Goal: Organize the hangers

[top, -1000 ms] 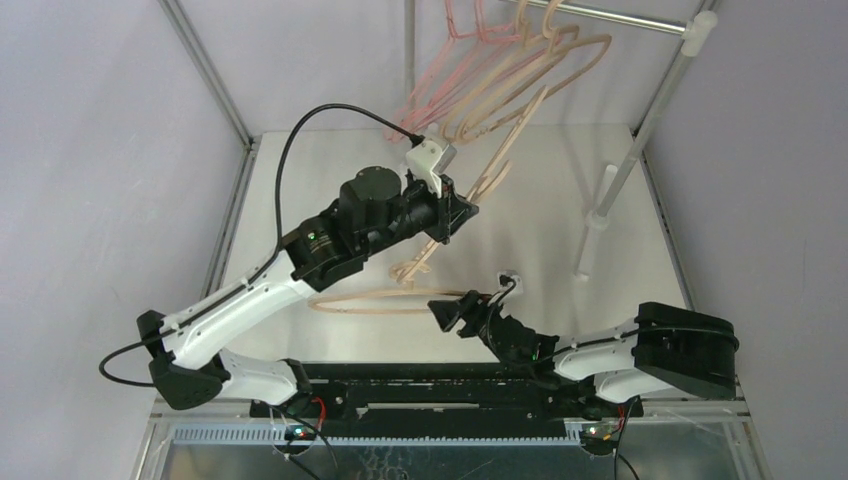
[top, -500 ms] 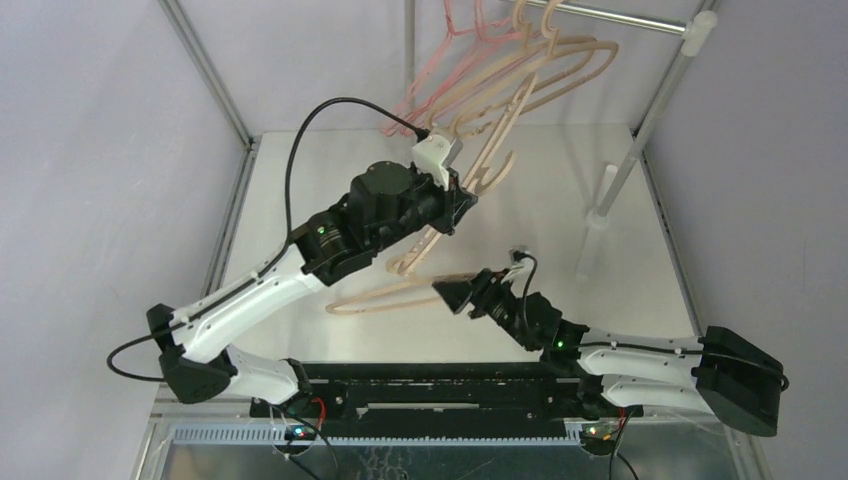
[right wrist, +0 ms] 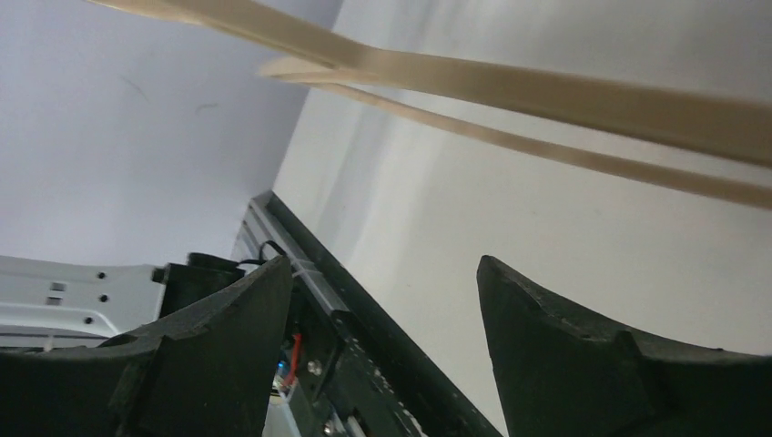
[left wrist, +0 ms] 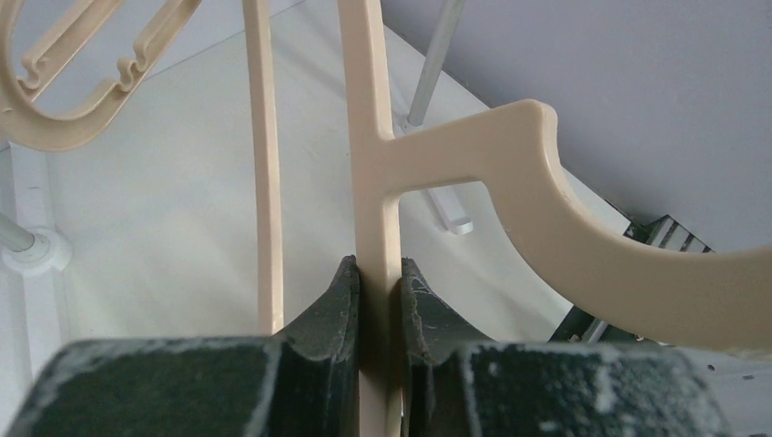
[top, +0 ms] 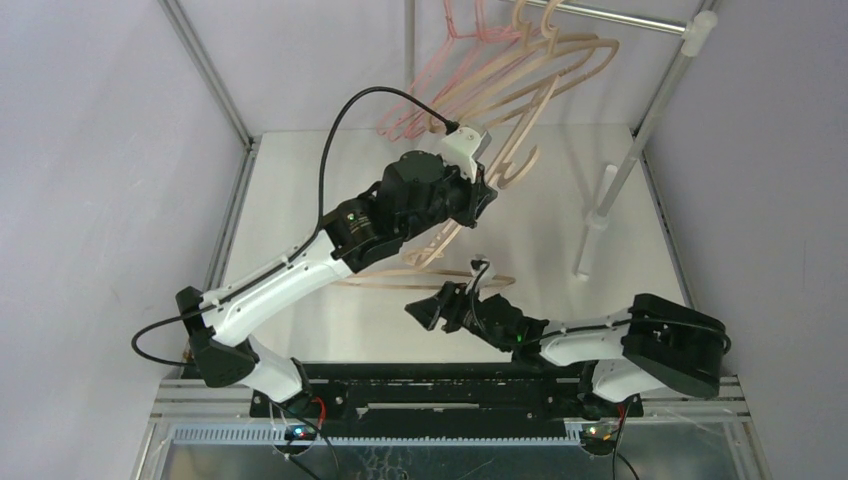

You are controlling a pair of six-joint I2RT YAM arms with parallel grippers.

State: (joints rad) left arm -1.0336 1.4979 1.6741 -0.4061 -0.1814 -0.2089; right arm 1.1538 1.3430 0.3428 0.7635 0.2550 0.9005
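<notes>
White table [top: 290,170], pale lilac walls, and a silver rail [top: 620,18] across the top of the overhead view. Findings follow.

Your left gripper [left wrist: 378,273] is pressed together on the straight stem of one beige hanger [left wrist: 371,155], pinching it just short of where the hook [left wrist: 546,209] branches off. The grip looks square, with the stem flush between both pads and no visible twist. That hanger is tilted and appears clear of the table. Its body trails down toward the arm bases, and one shoulder end is up near the hung hangers [top: 520,70], beige and pink, already on the rail.

Your right gripper [right wrist: 378,264] stands spread and holds nothing. It sits low, just under the long bars of a second beige hanger dangling from the held one, which cross above its fingertips without touching them.

Judgement: the step in hand is reaching with the right gripper to grasp the second hanger while the left holds the first.

To hang the first one well afterwards:
- Turn the wrist so the hook's open side faces the rail before you rise.
- Approach a bare stretch of rail beside the hung group, not through it, since the trailing body could snag their lower bars.
- If the body swings, bring the right gripper up to steady a bar rather than squeezing harder with the left.
- Release only once the hook bears on the rail.
</notes>
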